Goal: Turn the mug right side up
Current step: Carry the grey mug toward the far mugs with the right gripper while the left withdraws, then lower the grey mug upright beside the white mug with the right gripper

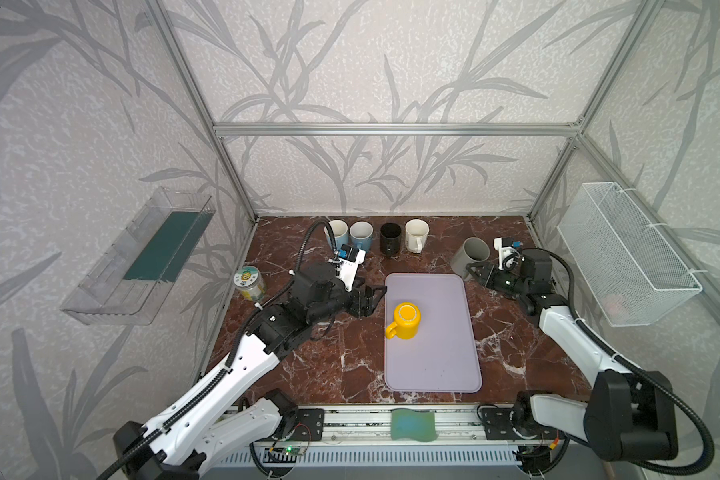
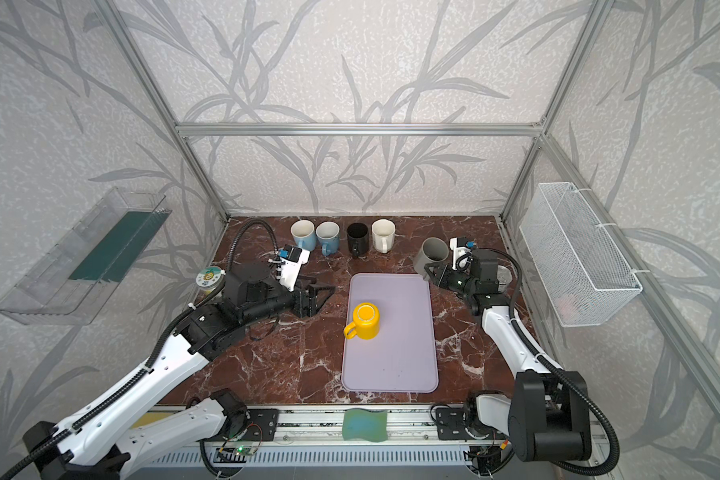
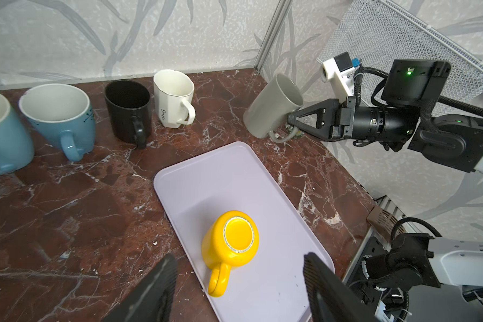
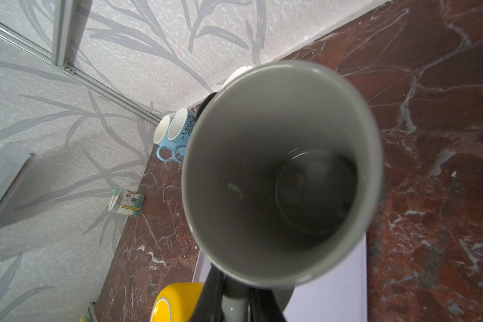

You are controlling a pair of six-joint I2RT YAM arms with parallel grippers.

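Flagging slip | tilted grey mug is pinched by its handle in right hand | left hand is spread, inverted yellow mug just ahead | grey mug may be pivoted loose and dropped.

Set high at bench front in both top views, looking down and rearward, near-identical coverage. Left wrist: close, oblique onto tray. Right wrist: apparently almost inside grey mug; tray shared.

Mid-frame, a yellow mug sits upside down on the lavender tray. The left hand gapes beside it. At upper right, the right hand clamps a tilted grey mug.
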